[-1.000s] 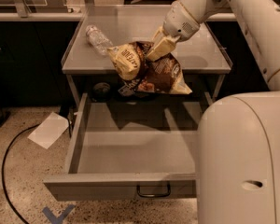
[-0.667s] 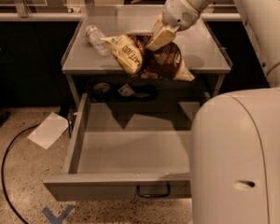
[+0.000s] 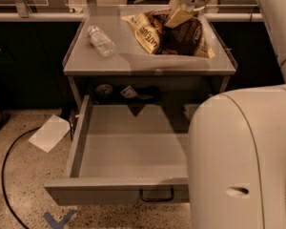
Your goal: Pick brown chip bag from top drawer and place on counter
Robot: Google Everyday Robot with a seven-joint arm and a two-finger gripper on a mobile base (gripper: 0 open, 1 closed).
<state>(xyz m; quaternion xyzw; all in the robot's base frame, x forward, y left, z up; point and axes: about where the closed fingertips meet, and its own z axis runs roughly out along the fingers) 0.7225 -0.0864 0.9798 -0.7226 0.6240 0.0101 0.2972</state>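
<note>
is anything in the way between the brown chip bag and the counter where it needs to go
Nothing visible. The hand grips the brown chip bag at its top, over the right half of the counter. The only other thing there, a clear bottle, lies on the left half, apart from the bag.

Looks like a lab: speckled floor [image 3: 19, 194], loose cable [image 3: 3, 173], blue tape cross [image 3: 57, 219]. The gripper [image 3: 179, 14] clasps the brown chip bag [image 3: 181, 35] above the far counter [image 3: 133, 61].

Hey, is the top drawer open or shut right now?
Open: the top drawer is pulled out, its floor showing. The gripper, above the counter, has its jaws shut on the brown chip bag.
</note>
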